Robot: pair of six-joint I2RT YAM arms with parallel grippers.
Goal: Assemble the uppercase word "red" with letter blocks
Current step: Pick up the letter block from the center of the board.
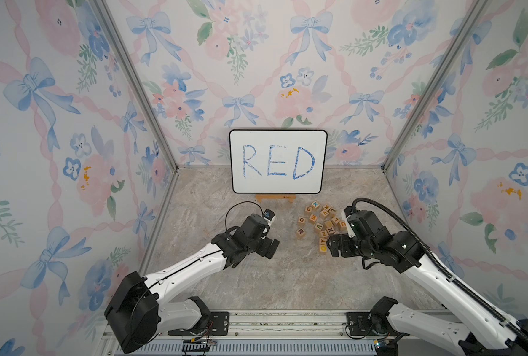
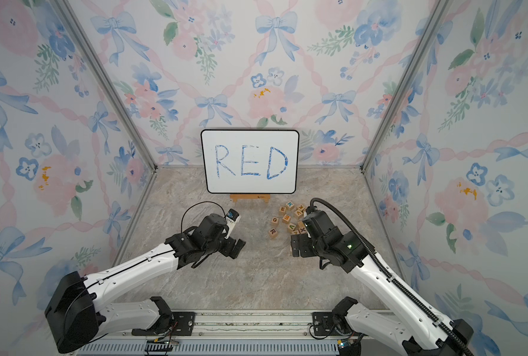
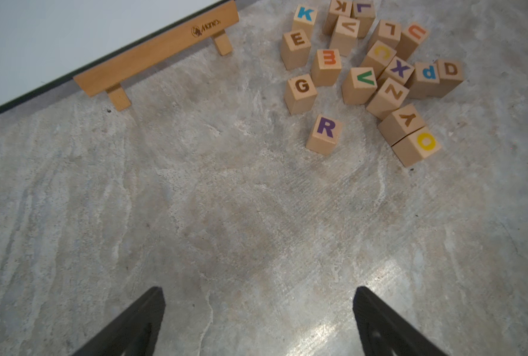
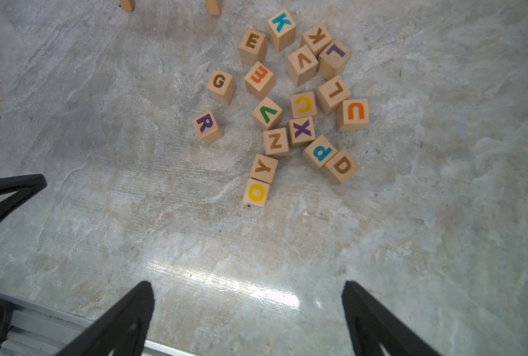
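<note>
Across the lower middle of both top views, the marbled grey counter (image 1: pixel 256 277) fills the floor of the papered booth. At its far edge, centre frame, the white board (image 1: pixel 278 161) with RED in blue handwriting leans on a small wooden stand (image 1: pixel 275 198). My left arm (image 1: pixel 188 268) reaches up from the lower left and my right arm (image 1: pixel 435 277) from the lower right, their ends facing each other above the bare counter. My left jaws are spread wide with nothing between them, and my right jaws are spread wide and empty too; both hang clear of every cube. Between the two arm ends and just below the board's right corner, the letter blocks (image 1: pixel 321 223) lie in a loose huddle, its right side partly covered by my right arm. The R block (image 1: pixel 300 231), purple letter up, stands alone at the huddle's lower left edge, nearest my left jaws. The orange-red E block (image 1: pixel 312 218) sits above and to the right of it, close beside the G block (image 1: pixel 301 220), its letter turned sideways. The D block (image 4: pixel 342 166), brownish letter up, I cannot make out in the top views; the right wrist view shows it at the huddle's rim, touching the blue P block (image 4: pixel 319 152).
</note>
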